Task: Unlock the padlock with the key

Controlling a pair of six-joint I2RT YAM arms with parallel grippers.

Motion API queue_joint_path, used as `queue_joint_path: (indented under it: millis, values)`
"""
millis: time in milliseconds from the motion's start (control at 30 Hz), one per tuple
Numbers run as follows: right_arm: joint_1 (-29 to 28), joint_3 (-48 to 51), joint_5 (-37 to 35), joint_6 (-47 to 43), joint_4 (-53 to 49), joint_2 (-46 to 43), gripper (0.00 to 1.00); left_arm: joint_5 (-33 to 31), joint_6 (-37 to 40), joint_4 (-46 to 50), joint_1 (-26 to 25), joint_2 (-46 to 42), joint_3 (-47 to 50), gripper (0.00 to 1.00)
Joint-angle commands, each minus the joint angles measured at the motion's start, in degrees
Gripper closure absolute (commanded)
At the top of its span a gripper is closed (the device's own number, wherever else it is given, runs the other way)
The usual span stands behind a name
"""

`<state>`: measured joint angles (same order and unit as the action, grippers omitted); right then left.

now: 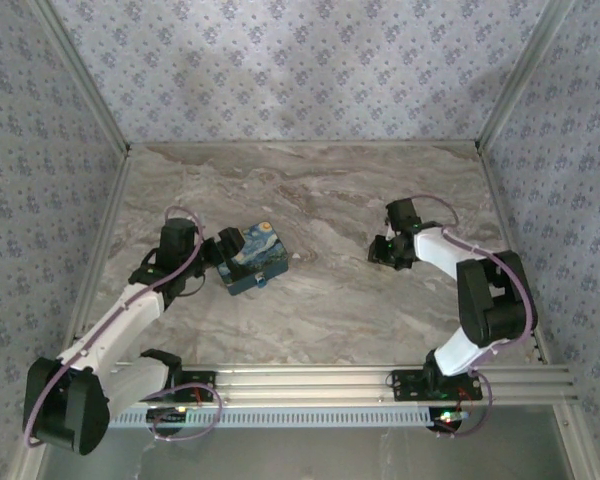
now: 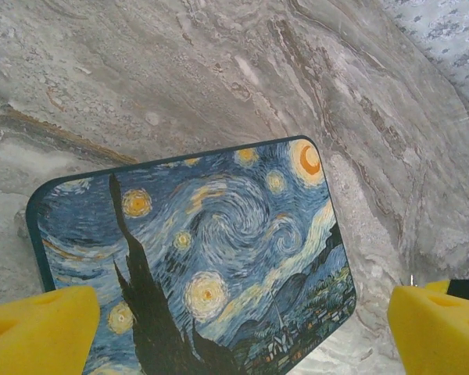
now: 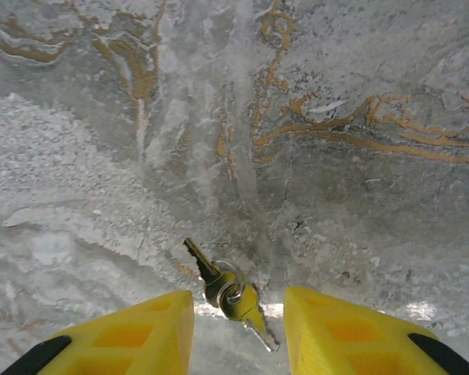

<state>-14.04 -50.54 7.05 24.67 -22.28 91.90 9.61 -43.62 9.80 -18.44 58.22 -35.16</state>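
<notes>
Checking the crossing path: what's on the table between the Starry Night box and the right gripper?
Nothing. In the top view, bare marble table runs from the Starry Night box to the right gripper.

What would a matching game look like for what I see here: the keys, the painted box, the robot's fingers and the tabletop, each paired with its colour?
Things
1. keys
2. painted box
3. fingers
4. tabletop

Colours
A. bright yellow
B. blue with swirling stars
C. grey-brown marble pattern
D. brassy metal

Pairs: 1-D, 2-B, 3-A, 4-C
</notes>
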Motion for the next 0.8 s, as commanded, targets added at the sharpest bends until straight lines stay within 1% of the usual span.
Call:
queue_joint_path:
  millis: [0, 67, 200, 300, 533, 600, 667, 767]
  values:
    - [-0.39, -1.97, -1.41, 0.25, -0.70, 1.97, 0.64, -0.73, -0.81, 1.45, -0.28, -1.49, 0.26, 0.05]
    - [-0.66, -2.36, -1.16, 0.23, -0.60, 2.95, 0.67, -0.73, -0.80, 1.52, -0.28, -1.35, 0.35, 0.05]
    - [-1.48, -2.93, -1.49, 0.40, -0.39, 3.98, 0.69, -1.34, -1.11, 1.62, -0.28, -1.09, 0.51, 0.05]
    - [-2.40, -3.40, -2.82, 0.32, -0.76, 5.01, 0.73, -1.69, -1.36, 1.53, -0.28, -0.82, 0.66, 0.05]
    - [-3.74, -4.15, -4.79, -0.49, -1.51, 8.04, 0.89, -2.35, -2.20, 1.44, -0.28, -0.56, 1.06, 0.05]
    - [-4.27, -4.08, -4.92, -0.58, -1.31, 8.04, 0.96, -2.44, -2.44, 1.45, -0.28, -0.56, 1.14, 0.05]
    - [-4.46, -3.91, -4.38, -0.72, -1.05, 7.75, 0.99, -2.66, -2.62, 1.45, -0.28, -0.65, 1.23, 0.05]
    - [-4.32, -3.18, -2.19, -0.70, 0.21, 4.80, 1.00, -2.75, -3.12, 1.35, -0.37, -0.64, 1.10, 0.05]
